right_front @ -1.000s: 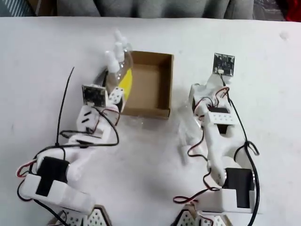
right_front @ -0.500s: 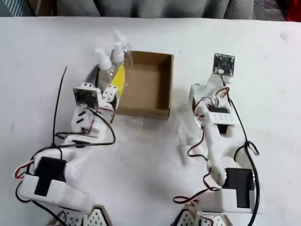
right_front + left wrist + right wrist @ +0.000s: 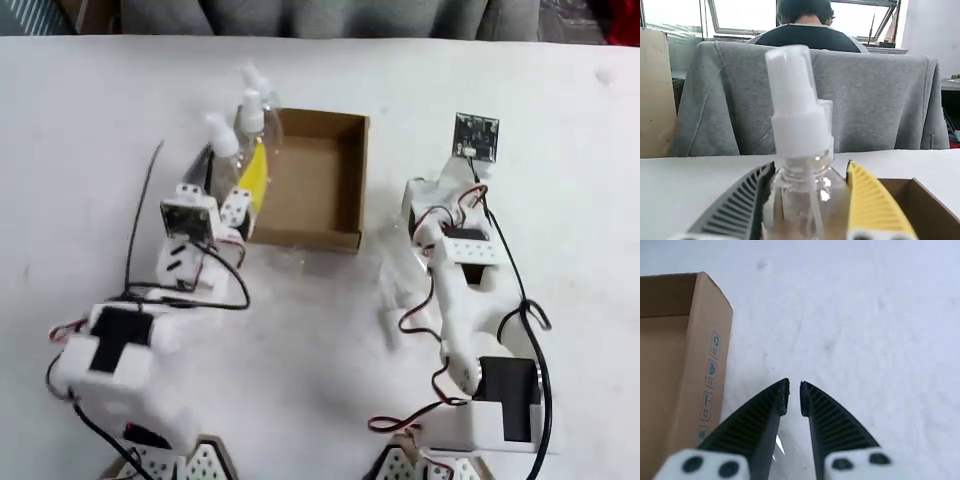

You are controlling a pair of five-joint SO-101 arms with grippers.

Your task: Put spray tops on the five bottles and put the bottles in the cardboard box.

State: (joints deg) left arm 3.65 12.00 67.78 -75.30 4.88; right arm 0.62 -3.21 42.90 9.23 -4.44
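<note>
A clear bottle point(image 3: 807, 200) with a white spray top point(image 3: 797, 105) sits between the grey and yellow fingers of my left gripper point(image 3: 810, 167), which is shut on it. From above, this bottle point(image 3: 225, 150) is held just left of the cardboard box point(image 3: 310, 185). Two more capped bottles stand in the box's far left corner. My right gripper point(image 3: 794, 390) is shut with nothing in it, low over the table just right of the box point(image 3: 705, 355). The rest of the box interior looks bare.
White tabletop point(image 3: 560, 90) lies open to the right of and beyond the box. The right arm point(image 3: 455, 260) stretches along the table's right half. A grey-covered chair back point(image 3: 880, 100) stands past the far edge.
My left gripper has carried the bottle slightly leftward, and the left arm's base has turned. The right arm has kept still.
</note>
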